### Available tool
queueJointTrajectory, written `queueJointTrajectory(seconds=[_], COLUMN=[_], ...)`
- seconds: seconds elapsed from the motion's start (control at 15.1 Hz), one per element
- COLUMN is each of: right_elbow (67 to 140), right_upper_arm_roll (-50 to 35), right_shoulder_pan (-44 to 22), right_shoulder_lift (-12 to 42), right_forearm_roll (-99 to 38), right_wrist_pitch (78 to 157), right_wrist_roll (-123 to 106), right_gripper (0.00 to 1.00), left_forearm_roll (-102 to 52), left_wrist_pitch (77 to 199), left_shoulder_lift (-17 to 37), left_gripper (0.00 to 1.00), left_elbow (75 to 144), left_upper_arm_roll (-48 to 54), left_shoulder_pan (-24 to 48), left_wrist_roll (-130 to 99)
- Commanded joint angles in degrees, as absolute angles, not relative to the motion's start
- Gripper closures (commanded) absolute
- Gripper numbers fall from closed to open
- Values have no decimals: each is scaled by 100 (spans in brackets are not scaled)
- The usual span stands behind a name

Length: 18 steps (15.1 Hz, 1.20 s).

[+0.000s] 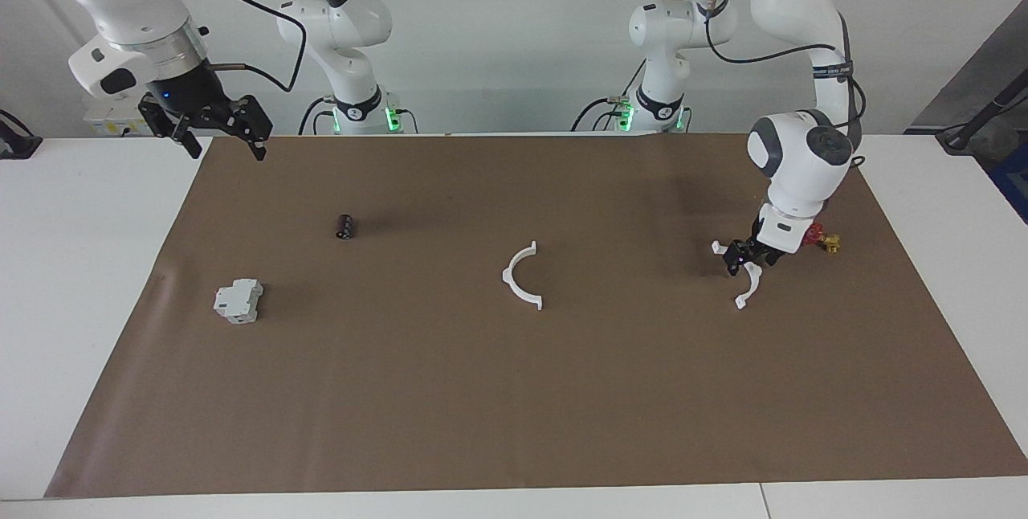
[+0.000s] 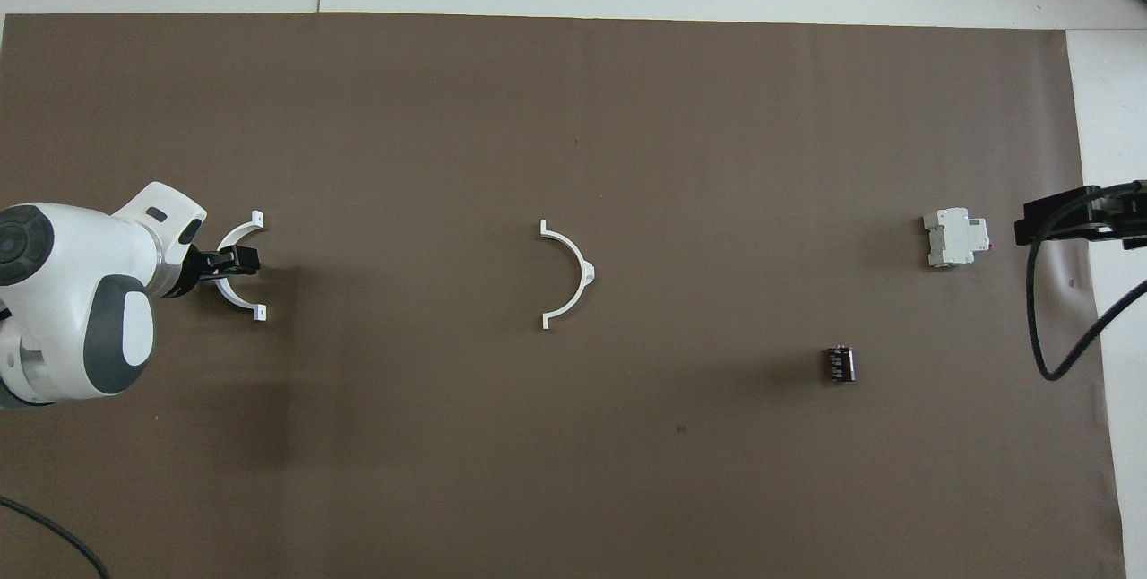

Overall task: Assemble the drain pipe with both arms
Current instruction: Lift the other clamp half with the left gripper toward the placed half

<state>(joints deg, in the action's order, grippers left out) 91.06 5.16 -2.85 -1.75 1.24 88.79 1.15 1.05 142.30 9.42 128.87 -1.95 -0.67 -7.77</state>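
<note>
The drain pipe is in two white half-rings lying apart on the brown mat (image 1: 514, 406). One half-ring (image 1: 524, 279) lies at the mat's middle, also in the overhead view (image 2: 573, 274). The other half-ring (image 1: 747, 294) lies toward the left arm's end, also in the overhead view (image 2: 235, 298). My left gripper (image 1: 743, 258) is down at the middle of this half-ring's arc, as the overhead view (image 2: 228, 261) also shows. My right gripper (image 1: 226, 145) is open and empty, raised over the mat's edge at the right arm's end, where that arm waits.
A small red-and-yellow valve (image 1: 825, 240) lies right beside the left gripper, hidden under the arm in the overhead view. A pale grey boxy block (image 1: 238, 300) and a small black cylinder (image 1: 344, 226) lie toward the right arm's end.
</note>
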Motion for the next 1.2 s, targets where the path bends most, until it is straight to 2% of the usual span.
queueJointTrajectory(seconds=[0.0, 0.07, 0.4, 0.6, 0.93, 1.13], right_elbow=[9096, 9131, 9167, 9167, 9167, 9167], right_upper_arm_roll=[483, 457, 440, 439, 439, 448], right_shoulder_pan=[-264, -272, -299, -290, -290, -220], right_shoulder_lift=[-184, -202, -228, -229, -229, -237], right_forearm_roll=[18, 18, 88, 79, 53, 9], right_wrist_pitch=[8833, 8833, 8859, 8859, 8859, 8798], right_wrist_roll=[228, 176, 167, 176, 193, 167], right_gripper=[0, 0, 0, 0, 0, 0], left_forearm_roll=[97, 97, 0, -631, -686, -686], left_wrist_pitch=[14335, 14335, 14309, 14160, 14212, 14194], left_shoulder_lift=[844, 844, 914, 958, 1002, 993], left_gripper=[73, 100, 100, 100, 100, 100], left_elbow=[13034, 13034, 12816, 12490, 12323, 12322], left_upper_arm_roll=[-193, -193, -132, -149, -167, -150], left_shoulder_pan=[-97, -97, 26, 525, 1782, 2126], left_wrist_roll=[-747, -730, -756, -1062, -2933, -3084])
